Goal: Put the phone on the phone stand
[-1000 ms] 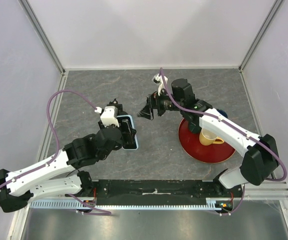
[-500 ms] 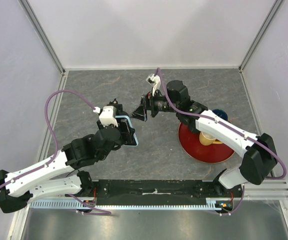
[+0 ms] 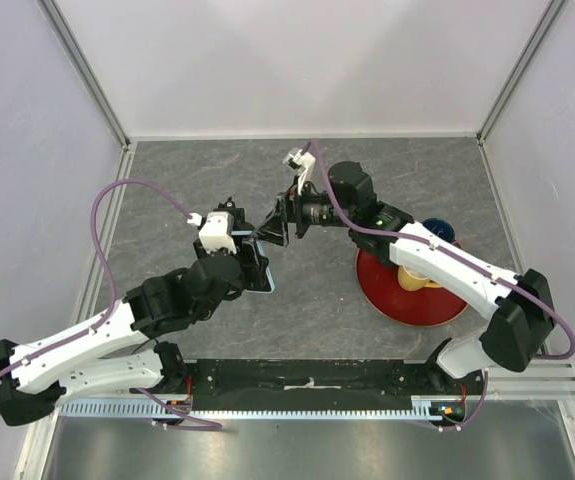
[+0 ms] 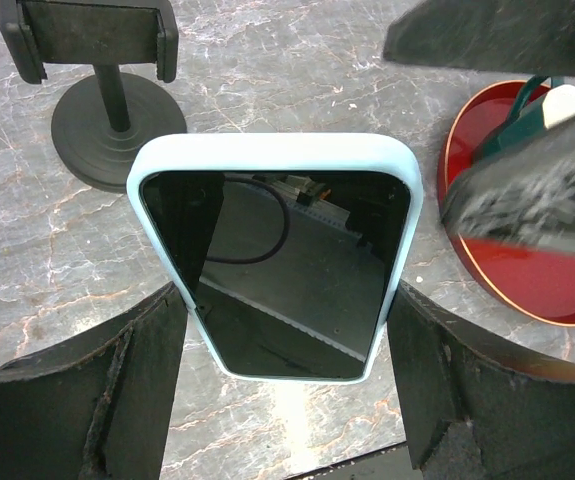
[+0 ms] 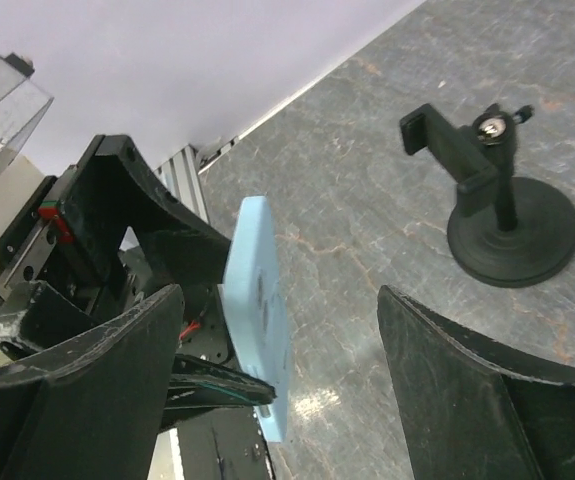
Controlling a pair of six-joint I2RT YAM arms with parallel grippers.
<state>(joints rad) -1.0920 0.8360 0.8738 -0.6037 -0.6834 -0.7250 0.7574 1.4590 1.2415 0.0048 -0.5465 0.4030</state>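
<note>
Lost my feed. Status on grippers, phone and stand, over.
Left gripper shut on the phone, gripping its sides. Right gripper open near its top end, not gripping. Phone stand upright, clamp empty, nothing blocking it.

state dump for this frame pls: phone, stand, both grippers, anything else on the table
phone: held by its long sides, screen facing the left wrist camera
left gripper: shut on the phone
right gripper: open, fingers still short of the phone's far end; no contact
phone stand: upright on the table, clamp empty, beyond the phone
other: yellow mug on red plate, right side
</note>
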